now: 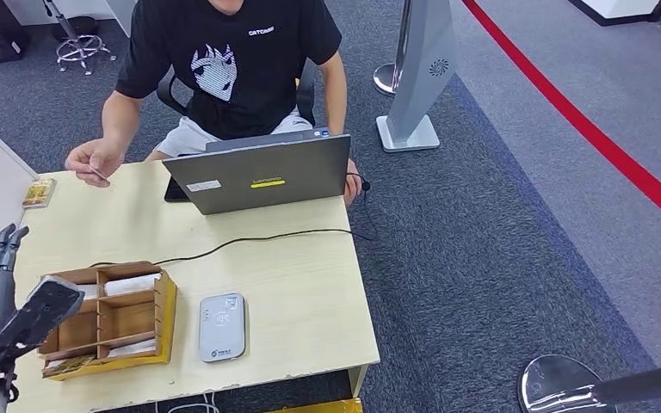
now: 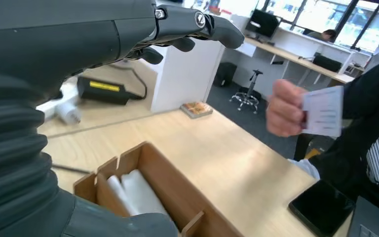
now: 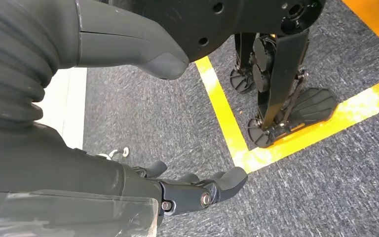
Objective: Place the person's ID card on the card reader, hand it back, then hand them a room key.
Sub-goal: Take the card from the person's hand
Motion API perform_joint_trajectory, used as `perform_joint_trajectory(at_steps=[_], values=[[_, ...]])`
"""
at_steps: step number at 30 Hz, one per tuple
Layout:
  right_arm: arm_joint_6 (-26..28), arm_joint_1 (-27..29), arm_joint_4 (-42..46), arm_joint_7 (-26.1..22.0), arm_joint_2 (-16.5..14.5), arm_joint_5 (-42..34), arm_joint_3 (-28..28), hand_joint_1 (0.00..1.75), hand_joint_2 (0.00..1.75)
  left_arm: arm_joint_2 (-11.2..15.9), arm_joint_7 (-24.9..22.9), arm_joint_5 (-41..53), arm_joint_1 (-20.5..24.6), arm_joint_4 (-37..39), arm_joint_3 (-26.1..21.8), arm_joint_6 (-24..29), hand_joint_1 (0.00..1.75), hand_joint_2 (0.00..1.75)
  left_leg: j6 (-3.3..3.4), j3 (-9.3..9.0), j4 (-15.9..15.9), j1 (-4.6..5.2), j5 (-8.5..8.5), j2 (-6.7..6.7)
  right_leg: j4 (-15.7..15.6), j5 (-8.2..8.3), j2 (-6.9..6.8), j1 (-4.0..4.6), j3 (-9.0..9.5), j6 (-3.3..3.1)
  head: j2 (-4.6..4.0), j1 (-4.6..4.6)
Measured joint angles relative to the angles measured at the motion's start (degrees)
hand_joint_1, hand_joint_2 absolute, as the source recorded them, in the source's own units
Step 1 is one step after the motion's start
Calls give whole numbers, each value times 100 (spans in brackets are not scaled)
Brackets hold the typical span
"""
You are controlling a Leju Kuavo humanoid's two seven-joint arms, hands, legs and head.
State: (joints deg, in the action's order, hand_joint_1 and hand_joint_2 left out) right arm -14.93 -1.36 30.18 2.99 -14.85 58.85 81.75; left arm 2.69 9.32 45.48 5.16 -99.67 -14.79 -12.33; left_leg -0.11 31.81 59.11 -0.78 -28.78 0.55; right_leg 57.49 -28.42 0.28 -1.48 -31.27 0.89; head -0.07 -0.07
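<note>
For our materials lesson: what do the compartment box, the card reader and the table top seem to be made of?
Compartment box: thin brown wood or fibreboard, matt; slotted dividers with raw cut edges. Card reader: probably plastic, smooth light grey, rounded corners. Table top: pale wood-look board, likely laminate; faint even grain, slight sheen.

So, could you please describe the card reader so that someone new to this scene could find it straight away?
Start from the light wooden table with the grey laptop at its far side. Near the edge closest to the robot, just right of the wooden divided box, lies the card reader. It is a flat, pale grey rounded slab, the table's only such device.
</note>
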Motion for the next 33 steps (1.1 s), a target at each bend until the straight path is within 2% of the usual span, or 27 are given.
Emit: perform_joint_trajectory(at_steps=[14, 21, 25, 33], values=[[127, -43, -426, 62, 312, 617, -92, 0, 175, 781, -527, 2060, 1008, 160, 1582, 542, 0, 175, 1, 1, 2, 1, 1, -3, 1, 3, 4, 0, -1, -1, 0, 1], [213, -63, -622, 77, 446, 916, -114, 0, 175, 1086, -715, 2802, 1331, 167, 2221, 733, 0, 175, 1, 2, 3, 0, 1, -3, 1, 3, 5, 0, -1, -1, 0, 1], [226, -65, -707, 61, 493, 1003, -118, 0, 175, 1205, -766, 2971, 1408, 171, 2417, 881, 175, 175, 1, 4, 2, -1, 1, -3, 1, 3, 5, 1, -2, -1, 0, 0], [249, -66, -775, 46, 517, 1029, -120, 0, 175, 1268, -801, 3023, 1400, 171, 2483, 981, 175, 175, 1, 4, 2, -1, 1, -4, 1, 3, 6, 1, -2, -1, 0, 1]])
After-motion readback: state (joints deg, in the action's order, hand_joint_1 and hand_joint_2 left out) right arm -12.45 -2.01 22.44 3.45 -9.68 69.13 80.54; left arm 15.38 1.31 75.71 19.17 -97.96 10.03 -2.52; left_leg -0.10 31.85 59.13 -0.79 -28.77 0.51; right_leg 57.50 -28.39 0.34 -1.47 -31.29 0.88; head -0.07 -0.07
